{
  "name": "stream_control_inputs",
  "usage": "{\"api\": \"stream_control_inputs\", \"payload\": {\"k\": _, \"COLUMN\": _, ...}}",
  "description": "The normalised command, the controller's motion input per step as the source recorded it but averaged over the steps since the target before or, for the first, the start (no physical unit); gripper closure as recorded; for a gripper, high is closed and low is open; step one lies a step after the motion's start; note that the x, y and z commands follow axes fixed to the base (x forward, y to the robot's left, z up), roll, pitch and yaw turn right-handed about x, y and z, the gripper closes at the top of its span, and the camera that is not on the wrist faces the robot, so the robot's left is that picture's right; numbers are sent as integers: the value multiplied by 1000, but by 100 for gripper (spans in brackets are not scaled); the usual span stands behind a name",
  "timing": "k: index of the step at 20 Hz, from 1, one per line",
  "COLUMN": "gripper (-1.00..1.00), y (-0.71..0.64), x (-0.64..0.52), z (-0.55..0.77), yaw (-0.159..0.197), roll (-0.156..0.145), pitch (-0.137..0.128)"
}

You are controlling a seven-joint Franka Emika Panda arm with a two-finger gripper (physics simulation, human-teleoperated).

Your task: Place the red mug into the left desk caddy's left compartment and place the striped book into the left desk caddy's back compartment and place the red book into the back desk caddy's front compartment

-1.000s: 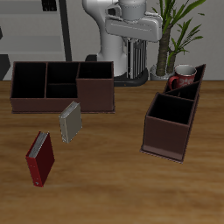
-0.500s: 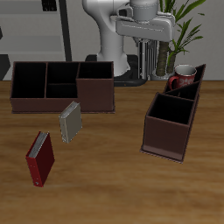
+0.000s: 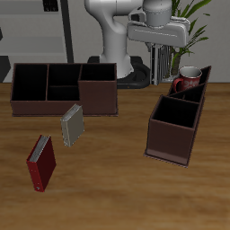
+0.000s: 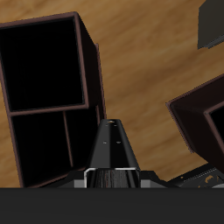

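My gripper [image 3: 161, 59] hangs in the air, shut on the striped book [image 3: 162, 72], which stands upright in it between the two caddies. In the wrist view the book's dark edge [image 4: 114, 144] runs out from between the fingers of my gripper [image 4: 114, 171]. The left desk caddy [image 3: 172, 133] stands angled beside it, its big bin [image 4: 44, 61] toward the front. At the far end of that caddy sits the red mug [image 3: 187, 79]. The red book [image 3: 40, 163] stands on the table near the front. The back desk caddy [image 3: 97, 97] is wide and dark.
A plain grey book [image 3: 72, 124] stands upright on the table in front of the back desk caddy, and shows again in the wrist view as the grey book [image 4: 213, 22]. The robot's base [image 3: 117, 45] and a potted plant [image 3: 190, 22] stand at the back.
My gripper has carried the striped book sideways from beside the back desk caddy's end toward the left desk caddy. Nothing else has moved.
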Motion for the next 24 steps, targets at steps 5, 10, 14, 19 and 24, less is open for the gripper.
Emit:
{"api": "stream_control_inputs", "payload": {"k": 5, "gripper": 100, "y": 214, "x": 174, "z": -132, "yaw": -27, "roll": 6, "pitch": 44}}
{"api": "stream_control_inputs", "payload": {"k": 10, "gripper": 100, "y": 225, "x": 73, "z": -97, "yaw": -3, "roll": 16, "pitch": 25}}
{"api": "stream_control_inputs", "payload": {"k": 14, "gripper": 100, "y": 258, "x": 46, "z": -171, "yaw": -2, "roll": -6, "pitch": 26}}
{"api": "stream_control_inputs", "payload": {"k": 19, "gripper": 100, "y": 127, "x": -59, "z": -63, "yaw": 19, "roll": 23, "pitch": 0}}
{"api": "stream_control_inputs", "payload": {"k": 24, "gripper": 100, "y": 336, "x": 22, "z": 54, "yaw": 22, "roll": 41, "pitch": -8}}
